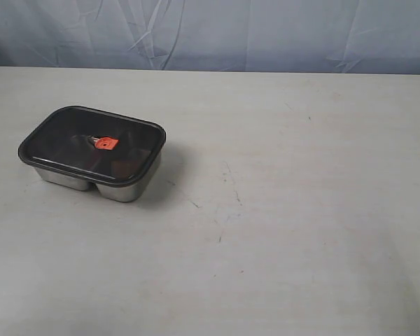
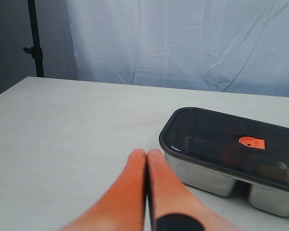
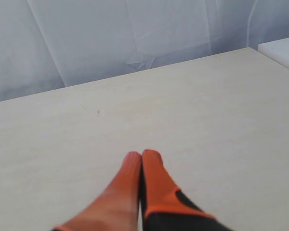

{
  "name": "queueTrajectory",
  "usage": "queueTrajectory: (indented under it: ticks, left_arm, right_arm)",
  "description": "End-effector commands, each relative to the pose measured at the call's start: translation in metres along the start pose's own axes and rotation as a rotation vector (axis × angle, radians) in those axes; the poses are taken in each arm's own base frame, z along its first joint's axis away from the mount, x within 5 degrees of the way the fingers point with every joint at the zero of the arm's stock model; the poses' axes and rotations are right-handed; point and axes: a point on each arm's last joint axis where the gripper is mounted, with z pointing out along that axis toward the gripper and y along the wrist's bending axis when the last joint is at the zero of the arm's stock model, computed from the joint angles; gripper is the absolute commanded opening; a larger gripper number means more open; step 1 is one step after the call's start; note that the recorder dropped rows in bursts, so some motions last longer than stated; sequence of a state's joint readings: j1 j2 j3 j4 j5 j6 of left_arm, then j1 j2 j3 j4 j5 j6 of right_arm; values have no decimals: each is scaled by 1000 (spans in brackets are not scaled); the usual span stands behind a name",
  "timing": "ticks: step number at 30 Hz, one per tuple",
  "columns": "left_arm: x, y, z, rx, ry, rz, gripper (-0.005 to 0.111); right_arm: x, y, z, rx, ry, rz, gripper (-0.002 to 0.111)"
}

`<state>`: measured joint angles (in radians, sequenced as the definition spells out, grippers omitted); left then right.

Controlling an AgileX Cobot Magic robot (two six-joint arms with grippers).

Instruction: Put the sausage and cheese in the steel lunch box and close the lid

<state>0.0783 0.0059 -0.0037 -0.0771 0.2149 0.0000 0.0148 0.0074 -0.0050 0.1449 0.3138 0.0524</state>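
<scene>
The steel lunch box [image 1: 119, 187] [image 2: 202, 175] stands on the left of the table with the dark lid [image 1: 84, 143] [image 2: 216, 137] lying flat over it, its orange valve [image 1: 106, 144] [image 2: 251, 142] at the centre. The sausage and the cheese are hidden; only dim shapes show through the lid. My left gripper [image 2: 147, 155] is shut with nothing in it, its orange fingers pressed together well short of the box and high above the table. My right gripper [image 3: 142, 156] is shut and empty over bare table. Neither gripper appears in the exterior view.
The pale table [image 1: 280, 210] carries a few faint scratches. A white cloth backdrop [image 1: 217, 31] hangs behind its far edge. A black stand [image 2: 35, 38] rises beyond the table in the left wrist view, and a white block [image 3: 282, 48] sits past a table corner in the right wrist view.
</scene>
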Motion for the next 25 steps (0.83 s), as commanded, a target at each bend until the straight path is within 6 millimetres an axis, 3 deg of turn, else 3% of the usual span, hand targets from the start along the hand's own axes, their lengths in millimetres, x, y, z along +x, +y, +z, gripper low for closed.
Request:
queueTrajectory:
  ticks: [1,25]
  left_arm:
    - [0,0,0,2,-12,-6,0]
    - [0,0,0,0,-12,2,0]
  right_arm:
    - [1,-1,0,5,-11,-4,-1]
    - [1,0,0,-2,-8,19,-1]
